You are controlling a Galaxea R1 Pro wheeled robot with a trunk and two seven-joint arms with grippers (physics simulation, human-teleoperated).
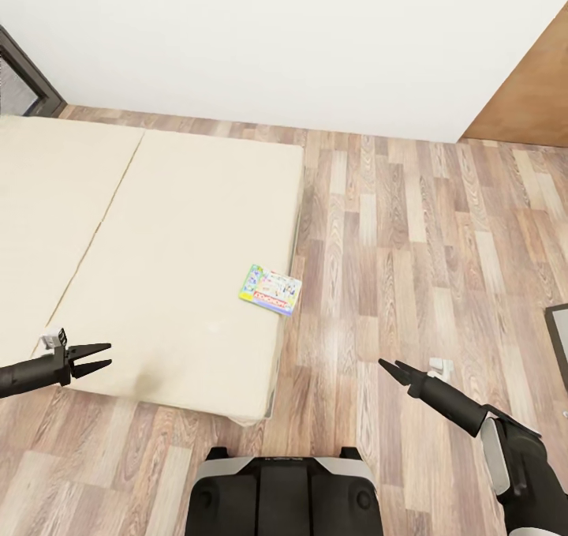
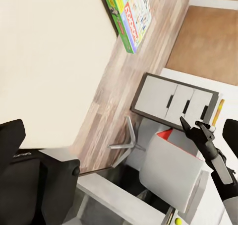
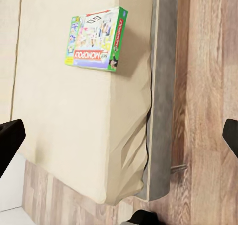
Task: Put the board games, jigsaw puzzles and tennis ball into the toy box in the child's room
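Near the bed's right edge, board game is lying flat; left gripper and right gripper are hovering, fingers spread, empty. Judgement: right arm approaching from the floor side suits best.

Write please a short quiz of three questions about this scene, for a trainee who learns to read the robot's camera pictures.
1. True or false: the board game lies on the wood floor.
2. Multiple choice: where on the bed does the board game rest? A) in the middle B) near the edge on the robot's right side C) against the wall
3. Short answer: is the left gripper open or shut, and does it hold anything?

Key:
1. False; it lies on the beige mattress.
2. B
3. Open; it holds nothing.
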